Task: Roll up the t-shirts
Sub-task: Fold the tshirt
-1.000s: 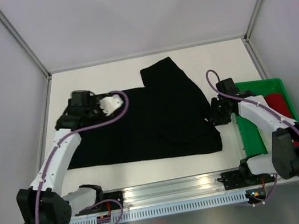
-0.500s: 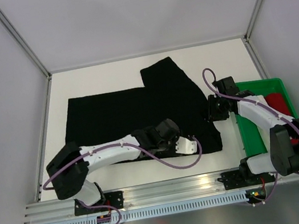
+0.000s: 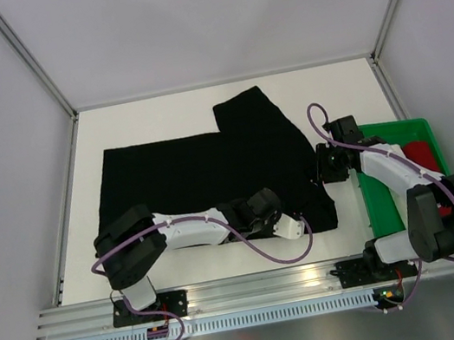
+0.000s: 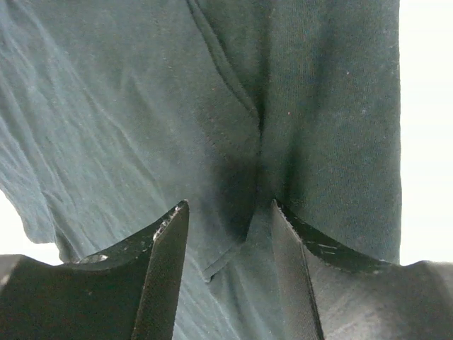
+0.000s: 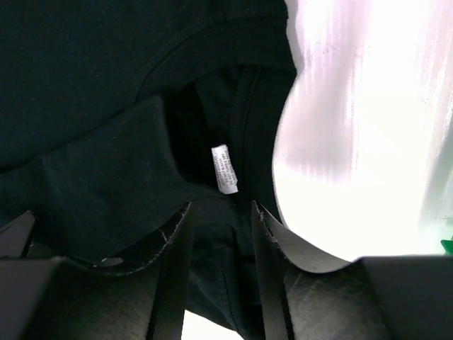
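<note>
So the t-shirt [image 3: 211,181] lies flat across the middle of the tabletop [image 3: 155,112], one sleeve poking toward the back. The bin [image 3: 378,205] sits at the right edge, just beside the shirt, with a roll [image 3: 422,155] in it. Left gripper [image 3: 295,230] is over the shirt's near side, right gripper [image 3: 326,172] at its right edge by the neck label [image 5: 224,168].

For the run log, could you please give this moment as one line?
black t-shirt flat, unrolled | left tool open, at near side | right tool open, at collar
</note>
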`<state>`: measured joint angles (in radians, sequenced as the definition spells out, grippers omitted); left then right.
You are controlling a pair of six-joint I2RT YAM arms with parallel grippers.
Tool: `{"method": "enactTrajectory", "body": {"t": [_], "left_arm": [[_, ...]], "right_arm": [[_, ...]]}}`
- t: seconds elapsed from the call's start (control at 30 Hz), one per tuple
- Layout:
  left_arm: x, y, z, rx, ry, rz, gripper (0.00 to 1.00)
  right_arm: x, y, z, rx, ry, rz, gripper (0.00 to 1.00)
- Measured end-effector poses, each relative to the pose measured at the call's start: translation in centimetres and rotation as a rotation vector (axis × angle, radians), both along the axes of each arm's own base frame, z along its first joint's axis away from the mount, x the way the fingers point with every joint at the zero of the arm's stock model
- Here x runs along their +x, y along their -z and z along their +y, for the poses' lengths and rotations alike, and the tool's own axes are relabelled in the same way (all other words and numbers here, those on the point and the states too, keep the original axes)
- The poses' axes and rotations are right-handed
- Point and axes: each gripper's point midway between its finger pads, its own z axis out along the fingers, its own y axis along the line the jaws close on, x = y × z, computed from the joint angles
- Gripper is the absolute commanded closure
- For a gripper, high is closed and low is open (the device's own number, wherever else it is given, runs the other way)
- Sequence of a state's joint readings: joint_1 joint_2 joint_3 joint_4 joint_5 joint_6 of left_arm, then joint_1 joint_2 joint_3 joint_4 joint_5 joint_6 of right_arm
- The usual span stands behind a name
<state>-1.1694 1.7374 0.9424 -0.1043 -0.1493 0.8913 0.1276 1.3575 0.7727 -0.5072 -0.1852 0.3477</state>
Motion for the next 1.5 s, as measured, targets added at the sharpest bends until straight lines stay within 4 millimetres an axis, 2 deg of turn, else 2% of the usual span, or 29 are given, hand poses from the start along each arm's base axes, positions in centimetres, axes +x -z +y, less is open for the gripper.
{"method": "enactTrajectory", "body": {"t": [0.13,0.27,0.5,0.6,0.73,0.8,0.87,0.97,1.2,1.5], "left_arm": [[0.2,0.4,0.0,0.008,-0.006,-0.007,0.53],[0.7,0.0,-0.2,-0.008,-0.020,-0.031,0.56],[0.9,-0.4,-0.6,-0.028,-0.024,-0.043,0.67],[1.0,-0.4,-0.6,-0.029,-0.030,-0.046,0.68],[1.1,-0.5,-0.5,-0.032,-0.044,-0.048,0.76],[1.2,-0.6,-0.6,-0.041,-0.053,-0.053,0.78],[1.4,-0.8,-0.8,-0.057,-0.063,-0.055,0.89],[1.5,-0.8,-0.7,-0.066,-0.079,-0.051,0.97],[2.5,-0.8,0.0,-0.087,-0.141,-0.029,0.98],[5.5,-0.9,1.8,-0.184,-0.299,0.082,0.97]], "right_arm": [[0.0,0.3,-0.4,-0.020,0.009,0.005,0.53],[0.1,0.4,-1.0,-0.049,0.026,0.004,0.53],[-0.1,1.3,-1.0,-0.047,0.025,0.031,0.54],[-0.4,2.2,-0.6,-0.027,0.015,0.058,0.62],[-0.6,2.9,-0.1,0.003,0.010,0.078,0.81],[-0.6,2.9,0.1,0.015,0.008,0.081,0.88],[-0.5,2.8,0.3,0.022,0.008,0.077,0.99],[-0.5,2.7,0.3,0.024,0.012,0.074,1.00],[-0.1,2.1,0.4,0.030,0.014,0.064,1.00],[3.6,-0.8,1.5,0.085,0.022,-0.019,1.00]]}}
